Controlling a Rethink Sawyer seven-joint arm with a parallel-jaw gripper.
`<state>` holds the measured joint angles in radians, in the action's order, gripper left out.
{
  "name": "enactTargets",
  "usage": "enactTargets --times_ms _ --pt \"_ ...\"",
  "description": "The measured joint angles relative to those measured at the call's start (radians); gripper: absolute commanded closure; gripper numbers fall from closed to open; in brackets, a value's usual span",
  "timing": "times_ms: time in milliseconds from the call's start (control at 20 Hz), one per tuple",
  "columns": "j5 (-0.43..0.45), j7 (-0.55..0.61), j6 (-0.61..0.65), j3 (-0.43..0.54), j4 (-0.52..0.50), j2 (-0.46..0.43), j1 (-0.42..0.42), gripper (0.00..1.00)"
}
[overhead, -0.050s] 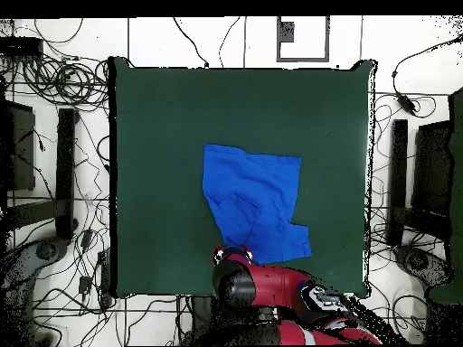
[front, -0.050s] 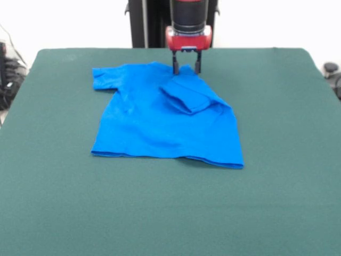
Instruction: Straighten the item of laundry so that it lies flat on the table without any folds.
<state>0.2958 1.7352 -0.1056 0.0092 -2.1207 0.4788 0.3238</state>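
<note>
Front view: a bright blue T-shirt (front, -0.050s: 160,125) lies spread on the green table (front, -0.050s: 287,160), set toward the far side and a little left of the middle. One short sleeve (front, -0.050s: 105,78) lies out flat at the upper left; the other sleeve (front, -0.050s: 186,95) is folded back over the chest, making a raised flap. The bottom hem faces the camera and lifts slightly at the right corner. The red and black arm comes straight down at the shirt's collar edge, and its gripper (front, -0.050s: 186,69) has two dark fingers (front, -0.050s: 175,66) standing wide apart, their tips at the cloth; they pinch no fabric.

Overhead view: the T-shirt (overhead, -0.050s: 258,194) sits right of the table's (overhead, -0.050s: 154,117) centre, nearer the bottom edge. The folded sleeve shows as a crease in its lower left part. The arm (overhead, -0.050s: 271,287) covers the collar end of the shirt, hiding the gripper.
</note>
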Motion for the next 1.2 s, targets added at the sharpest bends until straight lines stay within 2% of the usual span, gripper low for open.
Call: enactTargets --times_ms 850,1200 --pt "0.003 0.0 0.0 0.0 0.0 0.003 0.001 0.0" --pt "0.003 0.0 0.023 0.001 0.0 0.072 0.005 0.0"
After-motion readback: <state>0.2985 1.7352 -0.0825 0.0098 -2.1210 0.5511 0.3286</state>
